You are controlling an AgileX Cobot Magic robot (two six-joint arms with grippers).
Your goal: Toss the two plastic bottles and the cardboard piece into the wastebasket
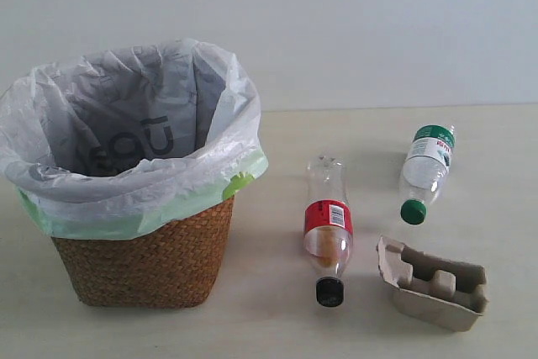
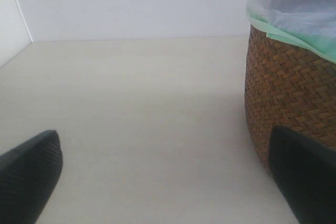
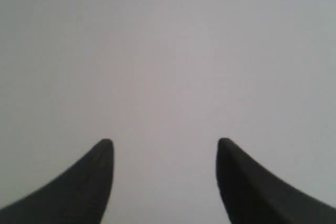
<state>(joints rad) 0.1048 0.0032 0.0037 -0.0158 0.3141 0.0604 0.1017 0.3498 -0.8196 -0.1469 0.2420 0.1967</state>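
- Your left claw (image 2: pixel 164 145) is spread wide, with only bare tabletop (image 2: pixel 147 103) showing between its two dark fingers.
- In the left wrist view, one finger (image 2: pixel 302 177) overlaps the foot of the wastebasket (image 2: pixel 289 93). You cannot tell from this view whether it touches the wicker.
- Your right claw (image 3: pixel 165 142) is also parted and grips nothing. It faces a plain, blurred pale grey surface.
- Neither claw shows in the exterior view.
- The wastebasket (image 1: pixel 143 258) stands upright on the left of the tabletop (image 1: pixel 277 325). Its crinkled white and light-green bag (image 1: pixel 227 98) is folded out over the rim, and the mouth gapes upward.
- The longer bottle (image 1: pixel 328 229), with a red label, lies on its side just right of the wastebasket. A strip of tabletop separates them. Its black cap points toward the camera.
- The shorter bottle (image 1: pixel 427 170), with a green-white label, lies on its side farther right and farther back. Its green cap points toward the camera.
- The cardboard piece (image 1: pixel 433 283) sits hollows-up at front right. It is near the longer bottle's cap and the shorter bottle's cap, and apart from both.
- All three pieces rest on the tabletop outside the wastebasket, and none touches another.
- A pale wall (image 1: pixel 378 23) rises behind the tabletop.
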